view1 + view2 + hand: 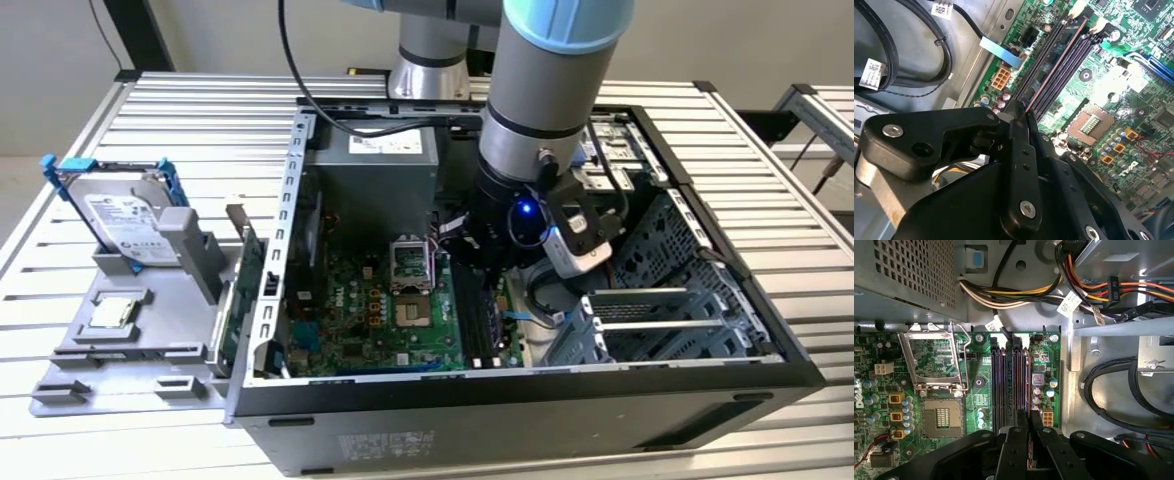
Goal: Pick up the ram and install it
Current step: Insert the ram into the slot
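Note:
My gripper (489,262) is down inside the open computer case (534,395), over the motherboard's (350,330) long black memory slots (483,325). In both wrist views the two black fingers stand close together, shut on the ram (1054,65), a thin dark stick seen edge-on. The ram's edge (1028,390) runs along the outermost slot, the one nearest the board's edge. Whether it is seated in the slot I cannot tell. Beside it lie the other slots (999,385), with white latches at their far ends.
An open processor socket (941,415) lies beside the slots. Black cables (1114,390) and a wire bundle (1019,295) run along the case wall. Outside the case, at the exterior view's left, a grey tray (80,345) holds a hard drive (127,215) and a green card (247,300).

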`<action>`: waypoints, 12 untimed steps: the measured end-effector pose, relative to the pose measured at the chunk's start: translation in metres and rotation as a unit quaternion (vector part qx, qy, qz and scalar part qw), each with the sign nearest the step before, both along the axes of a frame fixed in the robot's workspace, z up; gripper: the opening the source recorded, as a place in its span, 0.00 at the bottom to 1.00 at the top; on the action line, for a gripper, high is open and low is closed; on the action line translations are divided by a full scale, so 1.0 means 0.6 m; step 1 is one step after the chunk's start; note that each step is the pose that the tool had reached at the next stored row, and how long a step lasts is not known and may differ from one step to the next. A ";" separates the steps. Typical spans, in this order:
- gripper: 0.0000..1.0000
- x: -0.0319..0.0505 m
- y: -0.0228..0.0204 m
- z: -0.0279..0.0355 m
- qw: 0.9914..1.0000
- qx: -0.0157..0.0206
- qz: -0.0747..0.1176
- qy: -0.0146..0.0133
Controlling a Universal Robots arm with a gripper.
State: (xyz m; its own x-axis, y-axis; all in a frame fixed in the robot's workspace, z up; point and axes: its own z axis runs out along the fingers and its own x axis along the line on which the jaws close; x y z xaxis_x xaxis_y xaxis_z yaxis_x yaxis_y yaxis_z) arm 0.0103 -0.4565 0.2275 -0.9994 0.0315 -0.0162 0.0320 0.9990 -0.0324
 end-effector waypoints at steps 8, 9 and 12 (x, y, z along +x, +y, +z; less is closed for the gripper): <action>0.00 0.000 -0.0016 -0.005 1.000 -0.003 0.000 0.001; 0.00 0.000 -0.0014 -0.006 1.000 -0.005 0.000 0.001; 0.00 0.000 0.0018 -0.011 1.000 -0.014 0.000 0.001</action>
State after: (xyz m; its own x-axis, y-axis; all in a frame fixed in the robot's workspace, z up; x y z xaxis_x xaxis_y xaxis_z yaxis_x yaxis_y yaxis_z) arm 0.0103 -0.4554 0.2212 -0.9994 0.0309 -0.0157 0.0318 0.9977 -0.0601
